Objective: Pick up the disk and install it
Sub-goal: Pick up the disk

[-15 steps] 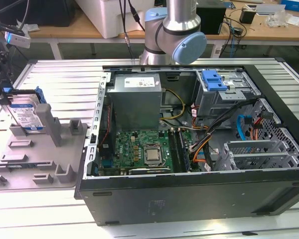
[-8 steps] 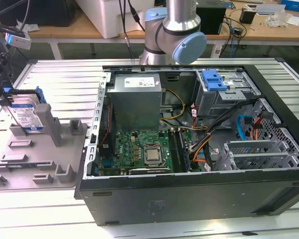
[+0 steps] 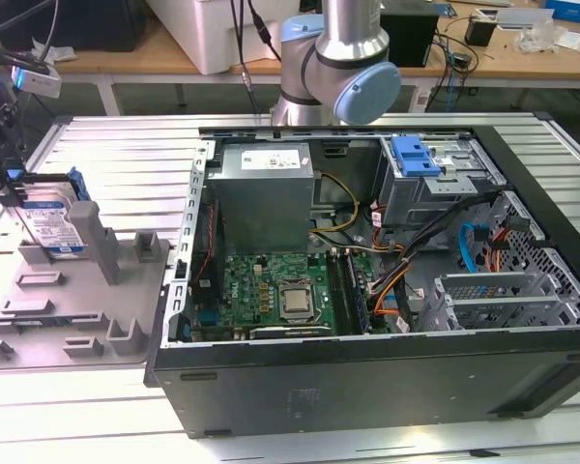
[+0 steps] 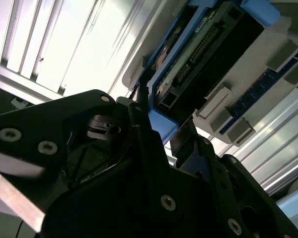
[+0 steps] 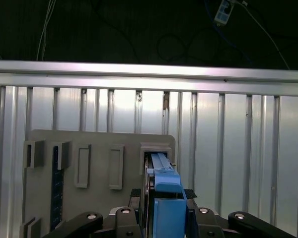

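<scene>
The disk (image 3: 53, 224) stands on edge in a slot at the back of a grey holder plate (image 3: 77, 314), at the exterior view's left. It is silver with a white-and-blue label and a blue carrier. My gripper (image 3: 13, 184) is at the disk's upper end, with a finger on each side of the blue carrier. In the first wrist view the blue carrier edge (image 5: 167, 198) runs between the black fingers down into the holder's slot (image 5: 156, 151). The second wrist view shows the gripper (image 4: 161, 119) shut on the disk (image 4: 198, 47).
An open computer case (image 3: 367, 387) lies on the slatted metal table (image 3: 116, 145), right of the holder. Inside it are a grey drive cage (image 3: 435, 188) topped by a blue bracket (image 3: 414, 155), the motherboard (image 3: 271, 290) and loose cables. The arm's base (image 3: 338, 68) stands behind the case.
</scene>
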You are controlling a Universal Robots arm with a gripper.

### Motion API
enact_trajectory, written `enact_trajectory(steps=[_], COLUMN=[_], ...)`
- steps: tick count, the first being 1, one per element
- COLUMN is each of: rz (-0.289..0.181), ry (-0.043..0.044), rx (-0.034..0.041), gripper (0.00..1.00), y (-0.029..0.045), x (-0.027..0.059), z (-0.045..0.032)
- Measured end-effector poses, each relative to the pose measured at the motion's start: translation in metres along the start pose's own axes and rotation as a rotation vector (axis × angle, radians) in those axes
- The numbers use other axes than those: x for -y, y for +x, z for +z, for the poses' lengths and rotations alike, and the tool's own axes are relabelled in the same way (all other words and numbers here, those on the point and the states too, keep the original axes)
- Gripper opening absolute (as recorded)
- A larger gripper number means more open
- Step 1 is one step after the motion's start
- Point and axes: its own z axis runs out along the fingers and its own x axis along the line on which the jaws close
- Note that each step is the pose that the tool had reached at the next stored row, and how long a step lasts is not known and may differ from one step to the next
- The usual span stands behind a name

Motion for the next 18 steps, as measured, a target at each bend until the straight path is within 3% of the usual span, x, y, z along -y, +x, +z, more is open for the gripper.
enact_trajectory(steps=[18], rz=[0.0], ry=[0.0], rx=[0.0], gripper=[0.44], y=[-0.0005], x=[0.0001], z=[0.0022])
